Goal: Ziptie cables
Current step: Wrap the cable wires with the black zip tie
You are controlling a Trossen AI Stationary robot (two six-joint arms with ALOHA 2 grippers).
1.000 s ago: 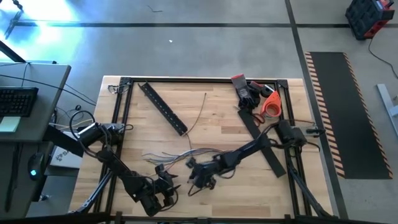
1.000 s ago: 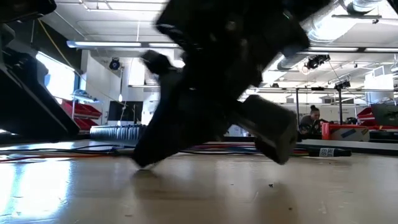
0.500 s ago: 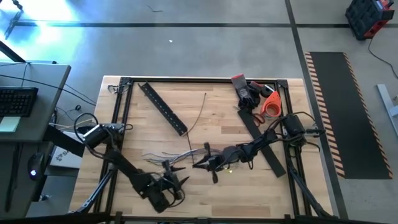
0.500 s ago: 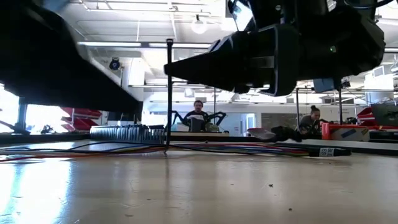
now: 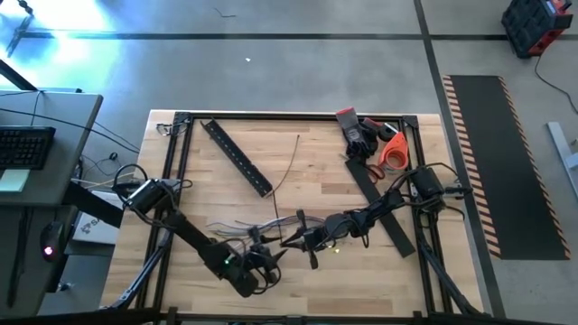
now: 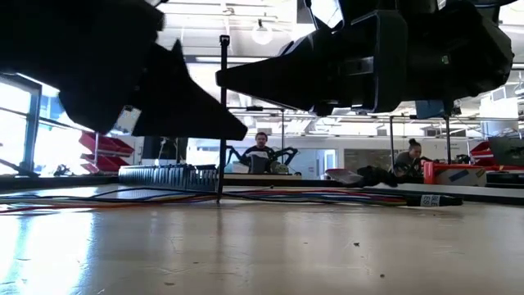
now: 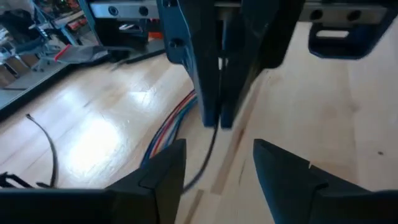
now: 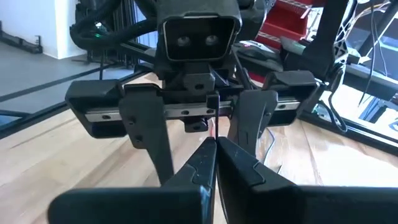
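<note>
The cables (image 5: 237, 226), thin wires of several colours, lie in a loose bundle on the wooden table, also low across the low view (image 6: 311, 197) and in the left wrist view (image 7: 171, 127). My right gripper (image 5: 287, 239) (image 8: 212, 142) reaches level over them from the right, shut on a thin black zip tie (image 6: 222, 156). My left gripper (image 5: 268, 255) (image 7: 217, 146) faces it from the near left, open. Its fingers stand on either side of the right fingertips and touch nothing. My right gripper pinches the zip tie's strip (image 6: 223, 106) between its two fingertips, somewhat above the middle of its length. The fingers lie level, coming from the table's right side, across the strip. The tie stands upright, head (image 6: 223, 38) on top, its lower end (image 6: 219, 199) down at the cables.
A flat black perforated bar (image 5: 237, 155) lies slanted at the far left, with a single loose wire (image 5: 289, 167) beside it. A second black bar (image 5: 379, 203) lies under the right arm. Orange scissors (image 5: 390, 152) and a red-black tool (image 5: 354, 131) sit at the far right corner.
My right gripper has tipped up from pointing down to level and gone a little toward the far edge, staying shut, and the zip tie now stands upright. My left gripper has moved right and toward the far edge, up to the right gripper, turning as it went.
</note>
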